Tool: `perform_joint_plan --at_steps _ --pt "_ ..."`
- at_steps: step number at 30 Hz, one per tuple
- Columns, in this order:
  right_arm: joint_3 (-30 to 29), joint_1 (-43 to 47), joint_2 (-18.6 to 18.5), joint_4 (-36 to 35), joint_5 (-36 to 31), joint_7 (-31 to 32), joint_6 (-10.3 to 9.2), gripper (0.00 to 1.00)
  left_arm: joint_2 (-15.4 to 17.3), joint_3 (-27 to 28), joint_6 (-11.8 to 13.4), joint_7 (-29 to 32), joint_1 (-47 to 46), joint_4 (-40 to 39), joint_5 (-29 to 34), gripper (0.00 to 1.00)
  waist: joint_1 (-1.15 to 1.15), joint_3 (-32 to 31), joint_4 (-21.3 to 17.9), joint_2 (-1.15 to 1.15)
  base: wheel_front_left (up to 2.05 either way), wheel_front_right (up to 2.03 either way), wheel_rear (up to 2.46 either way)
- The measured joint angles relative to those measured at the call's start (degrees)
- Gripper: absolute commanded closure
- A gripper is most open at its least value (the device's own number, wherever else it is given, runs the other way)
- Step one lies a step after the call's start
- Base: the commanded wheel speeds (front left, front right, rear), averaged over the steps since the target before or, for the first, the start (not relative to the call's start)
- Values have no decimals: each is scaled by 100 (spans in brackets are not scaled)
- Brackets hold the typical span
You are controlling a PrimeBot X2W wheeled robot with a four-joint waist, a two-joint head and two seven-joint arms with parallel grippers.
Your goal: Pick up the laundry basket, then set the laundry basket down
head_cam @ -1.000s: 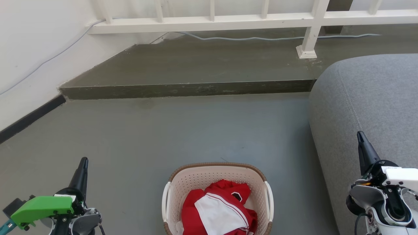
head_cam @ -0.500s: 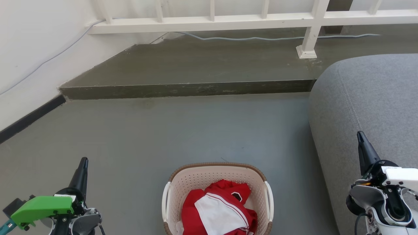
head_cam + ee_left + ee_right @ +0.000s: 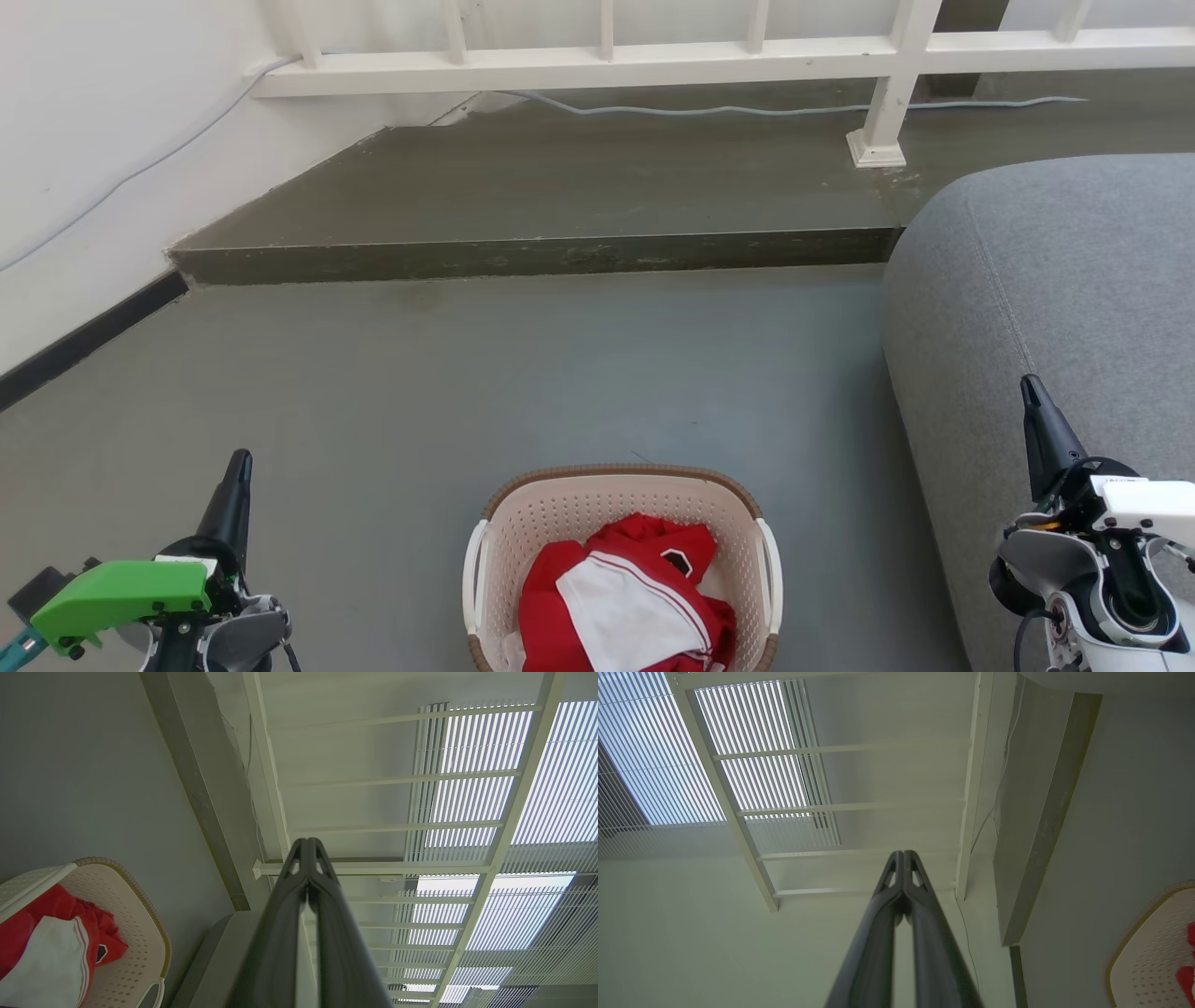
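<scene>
Left gripper (image 3: 239, 467) clenched on nothing, right gripper (image 3: 1031, 392) same, both parked wide apart. Nothing moved in last second. Laundry basket (image 3: 616, 472) sits on floor (image 3: 560, 373) between them, handles untouched. Pickup not started imo.

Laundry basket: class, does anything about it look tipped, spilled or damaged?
Nothing stands out. The laundry basket stands upright on the floor and looks undamaged where visible. The red and white clothes lie inside it, none spilled.
</scene>
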Motion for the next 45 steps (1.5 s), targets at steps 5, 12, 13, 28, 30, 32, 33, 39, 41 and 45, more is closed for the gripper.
perform_joint_plan --at_steps 5,12,13,28,30,32,33,39,41,45 --pt "0 0 0 0 0 0 0 100 0 0 0 0 0 0 0 100 0 0 0 0 0 0 0" --pt "-1 0 0 0 0 0 0 100 0 0 0 0 0 0 0 100 0 0 0 0 0 0 0" --pt "-1 0 0 0 0 0 0 100 0 0 0 0 0 0 0 100 0 0 0 0 0 0 0" --pt "-1 0 0 0 0 0 0 100 0 0 0 0 0 0 0 100 0 0 0 0 0 0 0" --pt "-1 0 0 0 0 3 0 100 0 0 0 0 0 0 0 100 0 0 0 0 0 0 0" --pt "-1 0 0 0 0 8 0 100 0 0 0 0 0 0 0 100 0 0 0 0 0 0 0" --pt "-1 0 0 0 0 8 0 100 0 0 0 0 0 0 0 100 0 0 0 0 0 0 0" --pt "-2 0 0 0 0 8 0 100 0 0 0 0 0 0 0 100 0 0 0 0 0 0 0" --pt "-2 0 0 0 0 8 0 100 0 0 0 0 0 0 0 100 0 0 0 0 0 0 0" --pt "-2 0 0 0 0 8 0 100 0 0 0 0 0 -1 0 100 0 0 0 0 0 0 0"
